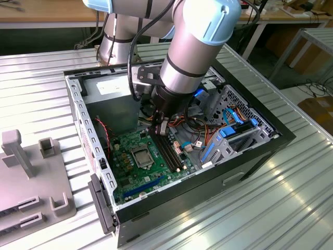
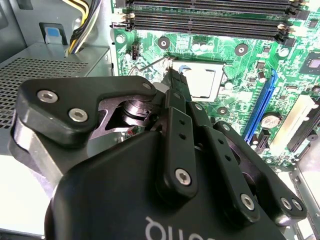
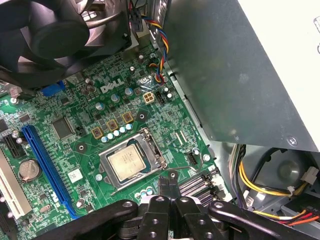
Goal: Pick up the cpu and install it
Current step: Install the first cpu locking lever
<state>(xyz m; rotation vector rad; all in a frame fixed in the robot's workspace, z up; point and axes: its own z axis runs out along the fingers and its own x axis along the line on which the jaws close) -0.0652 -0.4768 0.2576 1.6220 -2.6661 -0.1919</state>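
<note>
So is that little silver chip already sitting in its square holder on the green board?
Yes, the chip lies flat inside the metal-framed holder.

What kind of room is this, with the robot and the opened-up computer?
Probably a workshop or robotics lab: an open computer case sits on a ribbed metal table, workbenches stand behind, and cardboard boxes lie on the floor.

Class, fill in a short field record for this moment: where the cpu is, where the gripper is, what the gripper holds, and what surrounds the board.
cpu: silvery square chip lying in the metal-framed socket on the green board
gripper: hovering inside the open computer case, beside the socket, fingers together
held: nothing visible between the fingers
task state: cpu already in the socket
nearby: blue slot, black fan, coloured cables
</note>
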